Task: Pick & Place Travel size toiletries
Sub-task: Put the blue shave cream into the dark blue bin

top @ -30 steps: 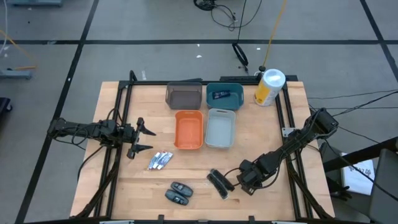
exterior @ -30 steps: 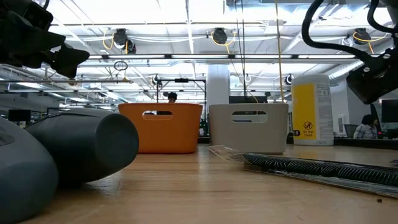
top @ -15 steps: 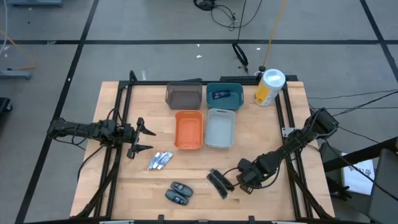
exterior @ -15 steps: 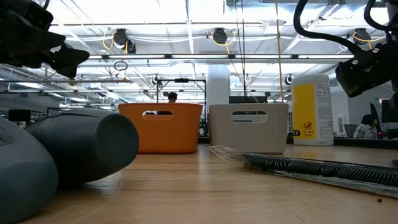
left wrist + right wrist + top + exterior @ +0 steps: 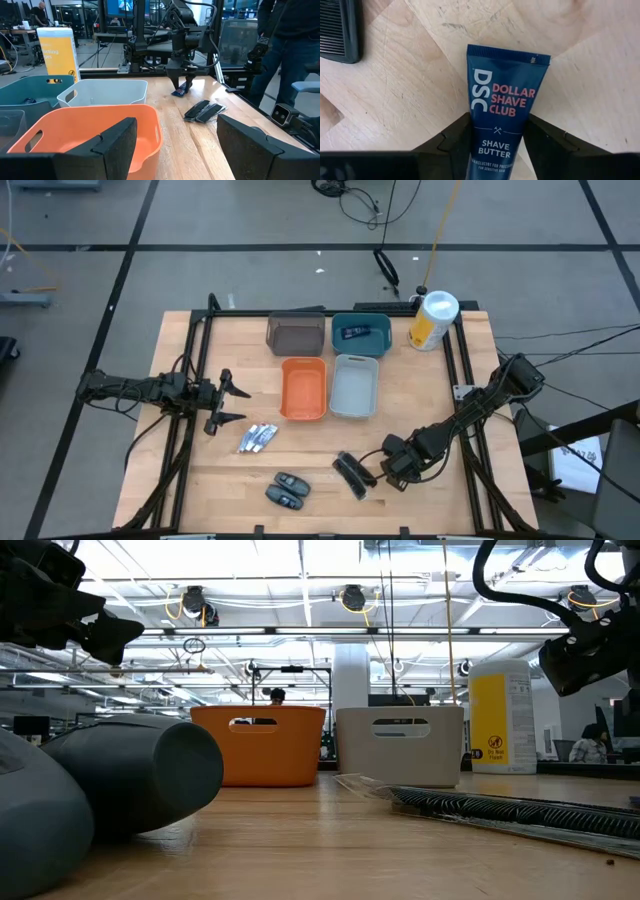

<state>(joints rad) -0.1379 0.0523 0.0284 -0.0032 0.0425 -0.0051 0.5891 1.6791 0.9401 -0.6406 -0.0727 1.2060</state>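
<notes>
A dark blue tube (image 5: 505,115) lies on the wooden table between the fingers of my right gripper (image 5: 497,150), which points down near the table's front right (image 5: 397,470). Just left of it lie two slim black bars (image 5: 351,474). Two dark grey ovals (image 5: 287,490) lie near the front edge and at least three silvery-white tubes (image 5: 257,438) left of centre. A second blue tube (image 5: 353,333) lies in the teal bin (image 5: 375,322). My left gripper (image 5: 232,404) waits open and level at the table's left. My right gripper has the dark blue tube's two long sides (image 5: 476,135) between its two fingers (image 5: 452,142), on the half away from the crimped end (image 5: 509,54). The fingers come from above, pointing down, across the tube. The tube appears to rest on the table, label up.
Orange (image 5: 304,388), pale grey (image 5: 354,386), brown (image 5: 297,333) and teal bins stand at the table's middle and back. A yellow-and-white canister (image 5: 432,320) stands at the back right. A person (image 5: 285,45) stands beyond the table's right side.
My right gripper has stayed over the dark blue tube and turned a little at the wrist. In the low view its body has shifted slightly toward the picture's left. The toiletries on the table have kept their places.
</notes>
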